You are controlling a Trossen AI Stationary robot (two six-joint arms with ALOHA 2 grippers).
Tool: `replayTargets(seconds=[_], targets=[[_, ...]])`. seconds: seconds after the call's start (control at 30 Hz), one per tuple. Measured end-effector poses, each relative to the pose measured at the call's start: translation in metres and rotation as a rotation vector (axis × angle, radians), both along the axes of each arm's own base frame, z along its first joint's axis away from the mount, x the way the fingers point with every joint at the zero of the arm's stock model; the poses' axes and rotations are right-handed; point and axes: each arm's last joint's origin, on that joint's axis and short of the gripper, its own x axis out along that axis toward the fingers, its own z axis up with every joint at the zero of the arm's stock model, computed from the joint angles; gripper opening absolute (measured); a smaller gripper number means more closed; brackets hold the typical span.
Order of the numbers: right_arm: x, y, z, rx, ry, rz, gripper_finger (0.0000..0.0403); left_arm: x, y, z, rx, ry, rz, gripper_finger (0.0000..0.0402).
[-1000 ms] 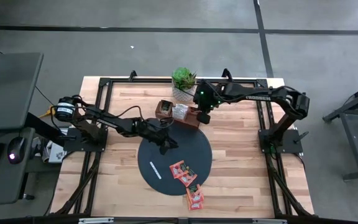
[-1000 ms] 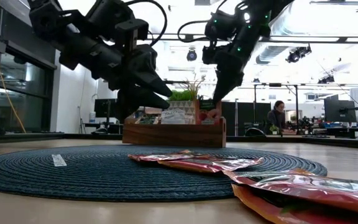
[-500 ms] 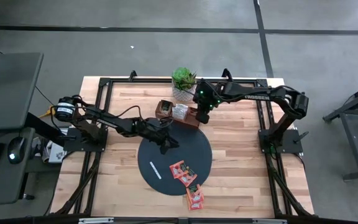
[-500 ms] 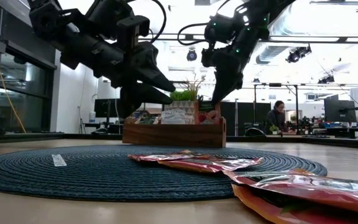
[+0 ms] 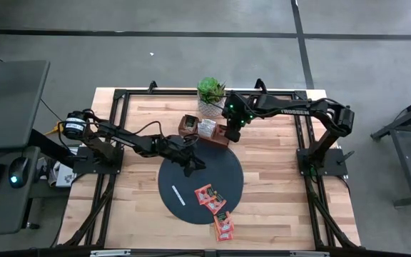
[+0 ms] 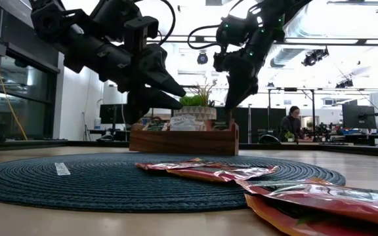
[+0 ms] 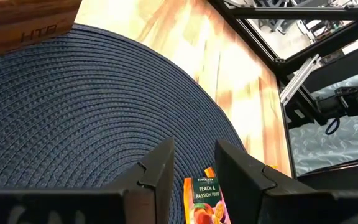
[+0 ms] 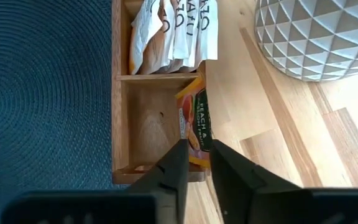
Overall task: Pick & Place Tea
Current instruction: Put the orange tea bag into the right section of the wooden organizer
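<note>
- While the right claw [image 8: 196, 163] hangs over the end compartment of the wooden tray [image 5: 207, 130], its fingers stand slightly parted around the upper edge of an orange sachet [image 8: 193, 119].
- That sachet stands on edge against the compartment's wall; whether the fingers press on it cannot be told.
- White sachets [image 8: 173, 30] stand packed upright in the next compartment.
- The tray sits on the worktop [image 5: 277, 193] just beside the far rim of the dark round mat [image 5: 191, 178], near a potted plant [image 5: 210, 93].
- The left claw [image 7: 191, 167] hovers above the mat with its fingers apart and nothing between them.
- A peach sachet [image 7: 205, 200] lies on the mat below it.
- Several orange-red sachets [image 5: 209, 195] lie flat at the mat's near edge, and more [image 5: 223, 225] rest on the worktop just past the rim.
- A thin white strip [image 5: 179, 195] lies on the mat, apart from the sachets.
</note>
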Motion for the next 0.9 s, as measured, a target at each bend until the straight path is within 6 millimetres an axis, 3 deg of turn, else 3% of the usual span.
replayTargets(seconds=[0.23,0.4,0.63,0.9], targets=[[-0.002,0.001,0.004,0.012,-0.011,0.003,0.0114,-0.002,0.0,-0.003,-0.011,0.039,-0.002,0.0114],[-0.01,0.012,0.023,0.036,-0.062,0.013,0.0118,-0.005,-0.01,-0.001,-0.034,0.069,-0.039,0.0114],[-0.005,0.055,0.039,0.024,-0.108,0.081,0.0119,-0.014,-0.061,-0.004,-0.046,0.11,-0.025,0.0114],[0.018,0.116,0.029,0.015,-0.15,0.183,0.0119,-0.021,-0.109,0.004,-0.035,0.133,0.065,0.0114]])
